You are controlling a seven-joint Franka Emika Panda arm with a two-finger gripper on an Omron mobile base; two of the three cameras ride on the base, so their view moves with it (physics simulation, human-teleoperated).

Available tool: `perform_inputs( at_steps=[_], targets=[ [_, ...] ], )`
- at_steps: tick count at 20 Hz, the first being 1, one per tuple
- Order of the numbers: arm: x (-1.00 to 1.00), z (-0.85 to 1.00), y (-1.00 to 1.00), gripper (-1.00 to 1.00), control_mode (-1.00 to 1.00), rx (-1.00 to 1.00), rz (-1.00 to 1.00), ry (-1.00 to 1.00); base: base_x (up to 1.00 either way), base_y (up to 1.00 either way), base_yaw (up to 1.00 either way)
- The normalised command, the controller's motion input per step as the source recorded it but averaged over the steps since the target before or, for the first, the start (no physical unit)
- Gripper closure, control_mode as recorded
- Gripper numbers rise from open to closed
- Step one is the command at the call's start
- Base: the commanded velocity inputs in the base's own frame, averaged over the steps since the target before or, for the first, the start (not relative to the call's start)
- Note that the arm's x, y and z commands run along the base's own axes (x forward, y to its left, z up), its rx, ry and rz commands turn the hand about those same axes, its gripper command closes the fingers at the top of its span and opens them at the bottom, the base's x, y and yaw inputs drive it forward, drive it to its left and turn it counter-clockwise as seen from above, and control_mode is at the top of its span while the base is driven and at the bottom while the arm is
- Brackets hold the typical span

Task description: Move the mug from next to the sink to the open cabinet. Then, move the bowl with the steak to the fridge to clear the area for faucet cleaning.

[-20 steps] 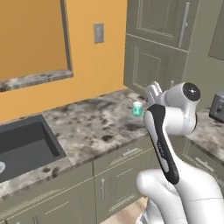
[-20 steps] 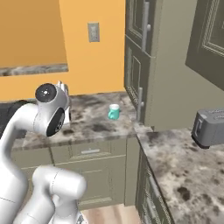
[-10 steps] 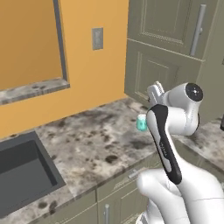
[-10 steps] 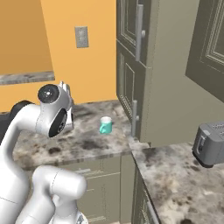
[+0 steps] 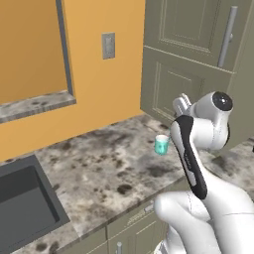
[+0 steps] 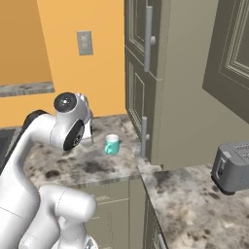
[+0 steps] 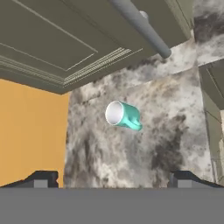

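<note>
The mug, teal outside and pale inside, stands upright on the speckled stone counter close to the panelled cabinets. It stands in the right base view as the mug, just right of my arm. From the hand camera the mug lies ahead and centred. My gripper is open with nothing between its fingertips, raised above and short of the mug. A corner of the dark sink shows at lower left. The open cabinet, bowl, steak, fridge and faucet are out of view.
Panelled taupe cabinets with bar handles rise right behind the mug, and a tall cabinet side walls the counter's corner. A grey toaster sits on the right counter run. A wall outlet is on the orange wall.
The whole picture has shifted: the base has driven right and closer, so the sink slid left and the mug and cabinets loom larger. The gripper has stayed open.
</note>
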Motion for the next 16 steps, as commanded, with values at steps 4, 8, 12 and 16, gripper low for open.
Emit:
perform_inputs(
  at_steps=[4, 8, 12, 16],
  targets=[
    [0.64, -0.33, -0.06, -1.00, -1.00, -0.28, 0.23, 0.25, 0.00, 0.00, 0.00],
    [0.30, -0.62, 0.00, -1.00, -1.00, -0.34, 0.42, 0.21, 0.00, 0.00, 0.00],
    [0.20, -0.98, 0.00, -1.00, -1.00, -0.15, 0.50, 0.21, 0.00, 0.00, 0.00],
    [0.06, -0.52, 0.01, -1.00, -1.00, 0.01, 0.29, 0.04, 0.00, 0.00, 0.00]
  ],
)
